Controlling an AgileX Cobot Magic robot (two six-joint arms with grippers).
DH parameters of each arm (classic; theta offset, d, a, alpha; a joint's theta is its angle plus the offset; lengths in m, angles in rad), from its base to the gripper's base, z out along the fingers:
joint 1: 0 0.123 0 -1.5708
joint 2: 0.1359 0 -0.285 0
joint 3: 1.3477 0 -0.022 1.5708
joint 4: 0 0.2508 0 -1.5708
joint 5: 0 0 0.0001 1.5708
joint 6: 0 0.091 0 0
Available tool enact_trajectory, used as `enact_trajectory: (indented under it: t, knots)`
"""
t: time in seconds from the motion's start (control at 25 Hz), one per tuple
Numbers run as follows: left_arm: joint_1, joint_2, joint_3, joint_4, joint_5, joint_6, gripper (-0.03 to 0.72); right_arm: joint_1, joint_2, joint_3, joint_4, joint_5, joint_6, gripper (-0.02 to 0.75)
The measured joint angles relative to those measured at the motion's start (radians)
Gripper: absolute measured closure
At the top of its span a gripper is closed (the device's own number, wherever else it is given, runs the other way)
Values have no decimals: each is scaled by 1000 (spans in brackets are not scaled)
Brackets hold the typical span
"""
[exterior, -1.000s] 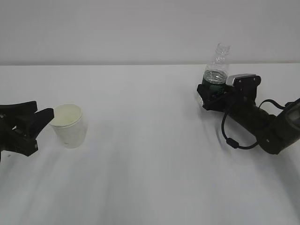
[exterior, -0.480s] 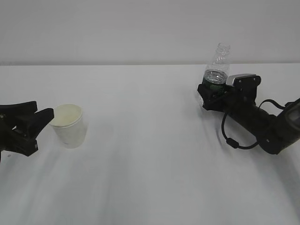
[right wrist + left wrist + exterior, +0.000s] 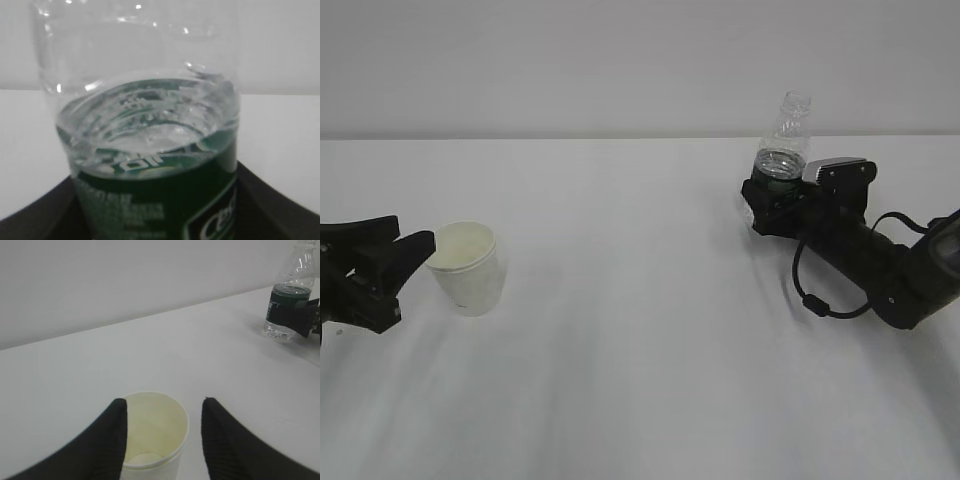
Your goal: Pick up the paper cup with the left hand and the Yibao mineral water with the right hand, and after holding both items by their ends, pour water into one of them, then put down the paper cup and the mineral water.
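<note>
The paper cup (image 3: pixel 468 268) stands upright on the white table, its cream inside showing. My left gripper (image 3: pixel 413 235) is open just left of it. In the left wrist view the cup (image 3: pixel 155 435) sits low between the spread fingers of the gripper (image 3: pixel 163 401). One finger overlaps the rim and the other stands apart. The Yibao mineral water (image 3: pixel 783 135) stands upright at the right without a cap. My right gripper (image 3: pixel 772 198) is shut on its green label band. Up close, the bottle (image 3: pixel 150 125) shows water up to the top of the label, with the gripper (image 3: pixel 155 215) dark against both sides.
The white table (image 3: pixel 640 300) runs back to a plain pale wall. The bottle (image 3: pixel 290 295) and the right gripper's fingers (image 3: pixel 295 320) show at the far right of the left wrist view. The right arm's black cable (image 3: pixel 810 290) loops down onto the table.
The right gripper's jaws have drawn slightly closer on the bottle. The cup and the left gripper stay where they were.
</note>
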Motion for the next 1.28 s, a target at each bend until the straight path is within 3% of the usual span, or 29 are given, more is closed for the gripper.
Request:
enact_trajectory:
  t: [1.28]
  knots:
    - [0,0,0,-4,0,15,360,0,0,0,4,0,-69,230]
